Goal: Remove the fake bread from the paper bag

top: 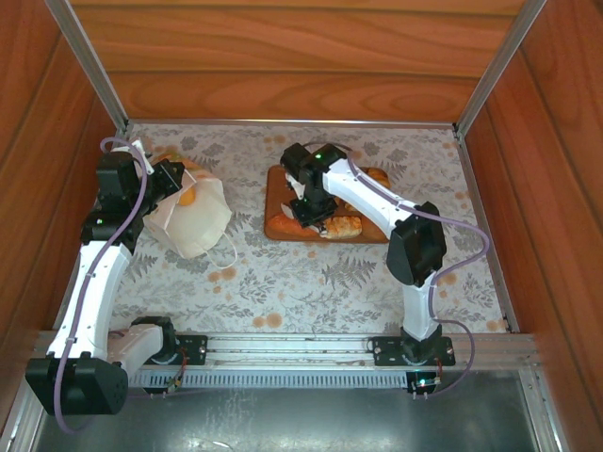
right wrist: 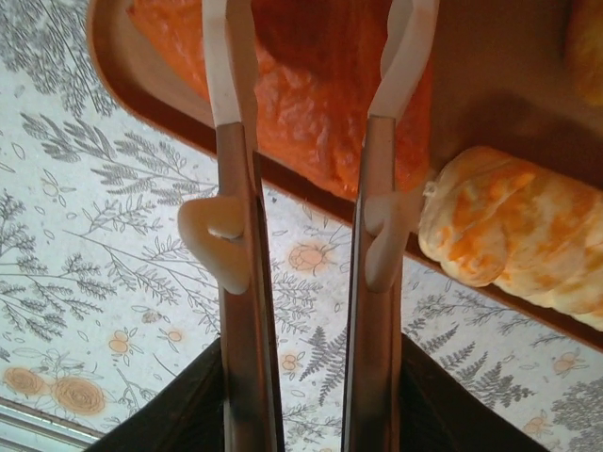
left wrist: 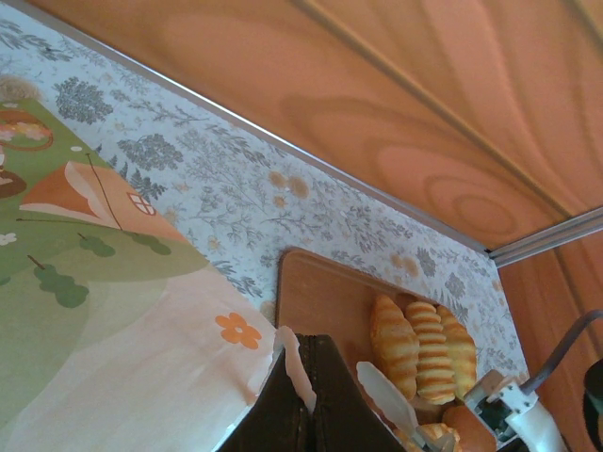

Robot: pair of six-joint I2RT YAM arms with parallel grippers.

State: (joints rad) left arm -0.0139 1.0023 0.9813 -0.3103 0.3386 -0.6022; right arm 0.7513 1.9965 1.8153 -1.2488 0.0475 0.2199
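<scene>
Your left end effector (left wrist: 301,358) is clamped tight on the edge of the bag (top: 193,221), held left of the tray (top: 275,202). A roll (top: 341,227) lies along the tray's near edge. Just left of it, your right end effector (right wrist: 316,38) stands partly open over the orange piece (right wrist: 311,122); you cannot tell whether it touches. More rolls (left wrist: 424,348) sit at the tray's far right.

Open patterned table (top: 311,282) between paper bag (top: 193,226) and tray (top: 274,202); wooden walls (top: 283,56) close on three sides.
</scene>
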